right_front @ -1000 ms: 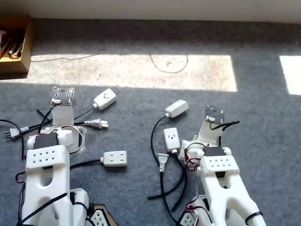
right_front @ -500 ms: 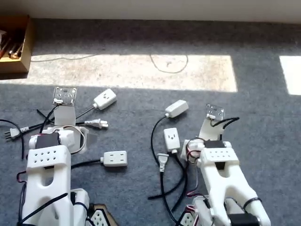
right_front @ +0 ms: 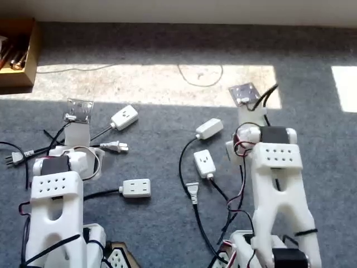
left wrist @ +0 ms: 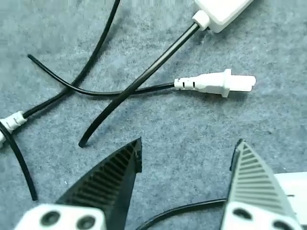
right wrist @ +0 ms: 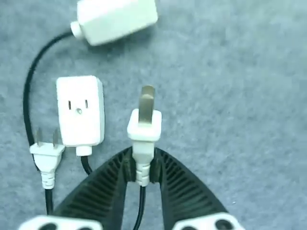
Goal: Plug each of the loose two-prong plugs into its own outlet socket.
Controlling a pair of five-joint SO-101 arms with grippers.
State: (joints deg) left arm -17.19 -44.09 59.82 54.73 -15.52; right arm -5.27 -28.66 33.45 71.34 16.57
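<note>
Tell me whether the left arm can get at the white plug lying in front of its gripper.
Probably yes. The left gripper is open, with bare carpet between it and the plug; a black cord crosses only the plug's own cord, clear of its body.

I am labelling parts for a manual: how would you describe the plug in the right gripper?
Find the right arm on the grey carpet. Its dark fingers clamp a white plug, prongs pointing away from the arm. The other plug nearby lies free beside a face-up socket.
</note>
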